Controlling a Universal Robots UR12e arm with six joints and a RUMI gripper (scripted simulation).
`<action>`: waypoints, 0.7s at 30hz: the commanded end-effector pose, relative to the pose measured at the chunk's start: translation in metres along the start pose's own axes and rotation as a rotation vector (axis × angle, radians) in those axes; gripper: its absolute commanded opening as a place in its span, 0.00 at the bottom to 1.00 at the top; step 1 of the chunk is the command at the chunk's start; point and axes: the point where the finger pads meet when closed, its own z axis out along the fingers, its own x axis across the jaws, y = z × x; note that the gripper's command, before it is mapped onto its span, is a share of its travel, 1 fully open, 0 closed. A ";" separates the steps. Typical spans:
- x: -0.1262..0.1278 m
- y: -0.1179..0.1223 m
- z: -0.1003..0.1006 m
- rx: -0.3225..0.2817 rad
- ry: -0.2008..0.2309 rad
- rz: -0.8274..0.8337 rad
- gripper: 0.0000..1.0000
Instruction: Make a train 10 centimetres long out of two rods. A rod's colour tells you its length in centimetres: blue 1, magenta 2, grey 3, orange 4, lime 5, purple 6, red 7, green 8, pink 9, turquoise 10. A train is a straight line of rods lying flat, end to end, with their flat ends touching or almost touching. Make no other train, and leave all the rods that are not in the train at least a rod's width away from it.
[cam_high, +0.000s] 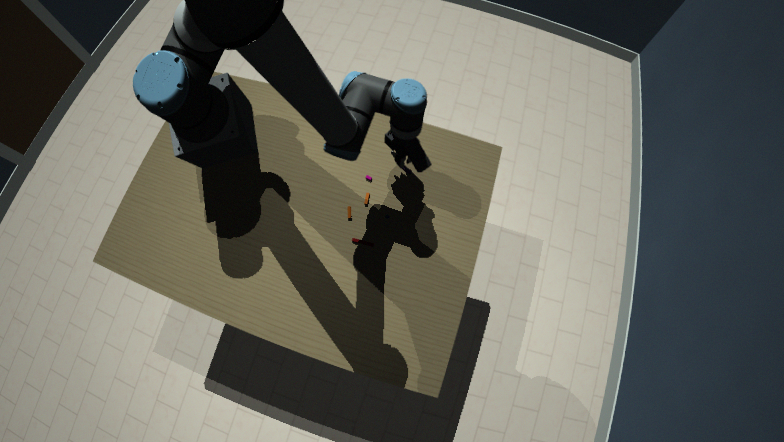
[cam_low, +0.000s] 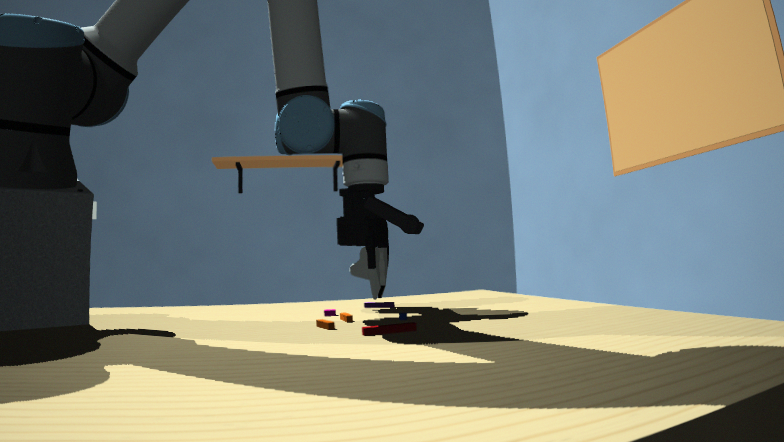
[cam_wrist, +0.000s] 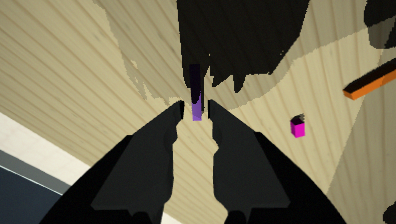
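My gripper points down with its fingers a narrow gap apart, nothing between them. The purple rod lies flat on the table just below the fingertips, lined up with the gap in the wrist view; I cannot make it out in the top view. One orange rod and a second orange rod lie apart from each other.
The magenta rod lies beside the purple one, well apart. The red rod lies partly in the arm's shadow. A small blue rod lies in shadow between the red and purple rods.
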 end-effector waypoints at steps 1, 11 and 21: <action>0.000 0.000 -0.001 0.001 -0.001 0.000 0.14; 0.000 0.000 -0.001 0.001 -0.001 0.000 0.14; 0.000 0.000 0.002 0.001 -0.001 0.000 0.14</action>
